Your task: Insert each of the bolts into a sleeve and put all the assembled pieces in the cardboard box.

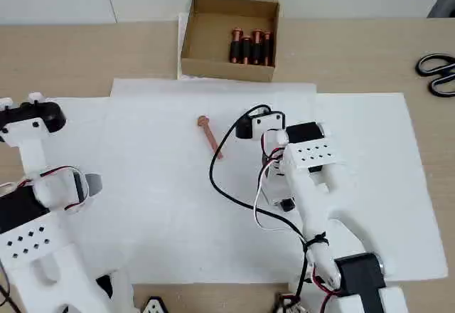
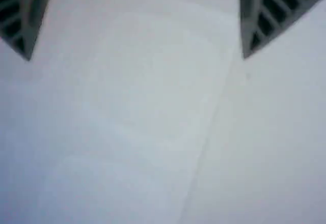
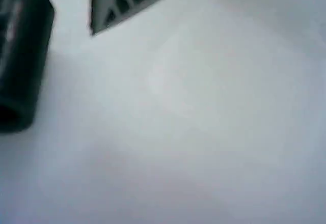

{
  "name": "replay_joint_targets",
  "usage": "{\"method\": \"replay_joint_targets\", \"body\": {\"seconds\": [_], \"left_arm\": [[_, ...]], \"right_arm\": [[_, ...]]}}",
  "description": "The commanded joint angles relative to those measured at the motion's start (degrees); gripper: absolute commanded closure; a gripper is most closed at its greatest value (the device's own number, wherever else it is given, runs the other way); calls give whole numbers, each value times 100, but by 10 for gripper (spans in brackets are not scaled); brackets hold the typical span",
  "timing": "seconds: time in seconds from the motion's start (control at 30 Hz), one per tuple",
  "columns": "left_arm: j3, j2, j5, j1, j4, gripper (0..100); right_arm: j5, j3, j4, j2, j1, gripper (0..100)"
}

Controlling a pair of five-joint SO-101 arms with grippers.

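Note:
One copper bolt (image 1: pixel 210 136) lies loose on the white sheet (image 1: pixel 163 206), left of the middle. A black sleeve (image 3: pixel 20 56) lies on its side on the sheet, close beside my right gripper (image 3: pixel 69 30) and untouched. One ribbed finger (image 3: pixel 127 0) of that gripper shows, with nothing against it, so it is open. My left gripper (image 2: pixel 137 25) hovers open over bare sheet at the left of the table, its fingers (image 2: pixel 265 15) wide apart and holding nothing. The cardboard box (image 1: pixel 206 35) at the back holds several bolts in sleeves (image 1: pixel 249 46).
Black scissors (image 1: pixel 437 73) lie on the wooden table at the far right. Black and white cables (image 1: pixel 234 185) loop from the right arm across the sheet, near the loose bolt. The sheet has folds and a raised seam.

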Motion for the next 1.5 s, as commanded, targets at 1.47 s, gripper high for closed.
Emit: {"method": "replay_joint_targets", "body": {"seconds": [1.47], "left_arm": [[-734, 167, 18, 44, 369, 751]], "right_arm": [[290, -2514, 1297, 1007, 778, 994]]}}
